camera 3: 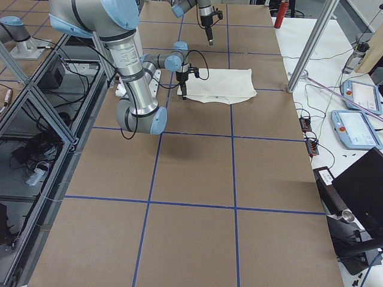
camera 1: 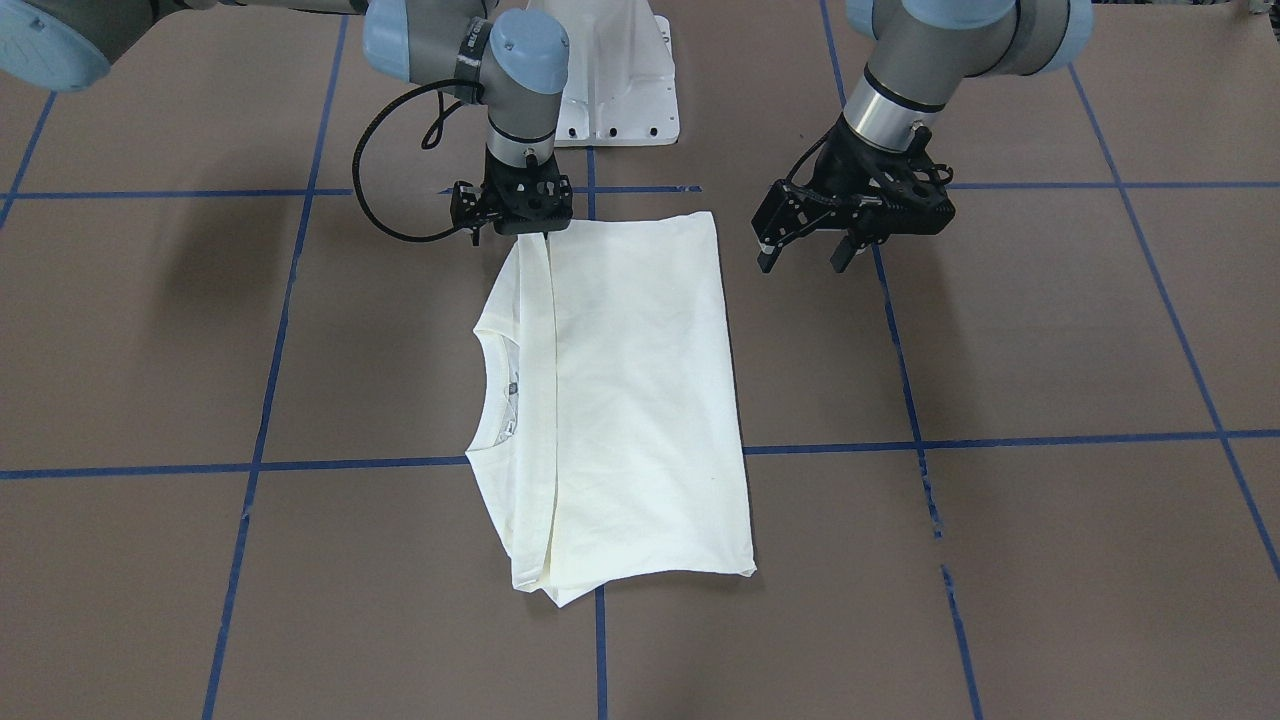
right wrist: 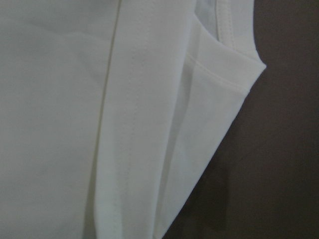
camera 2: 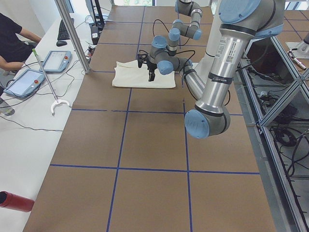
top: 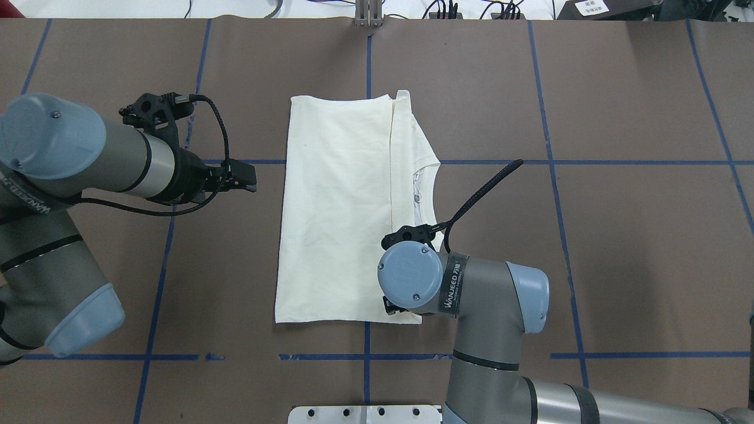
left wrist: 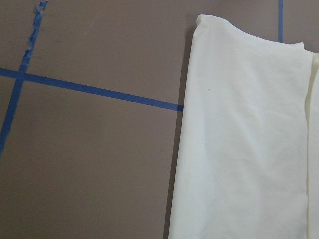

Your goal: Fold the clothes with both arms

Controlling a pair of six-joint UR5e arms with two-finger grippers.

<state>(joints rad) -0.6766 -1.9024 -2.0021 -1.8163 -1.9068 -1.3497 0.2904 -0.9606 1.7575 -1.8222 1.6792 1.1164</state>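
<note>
Shirt [camera 1: 640, 400] lies folded flat on the worktop [camera 1: 1000, 350]. Its long axis runs straight out from the right gripper [camera 1: 515, 215], which is down on one end corner. You have no hem pinched there. Left gripper [camera 1: 803, 262] hangs wide open and empty just beside the opposite corner. The right one is nearer for your next fold.
</note>
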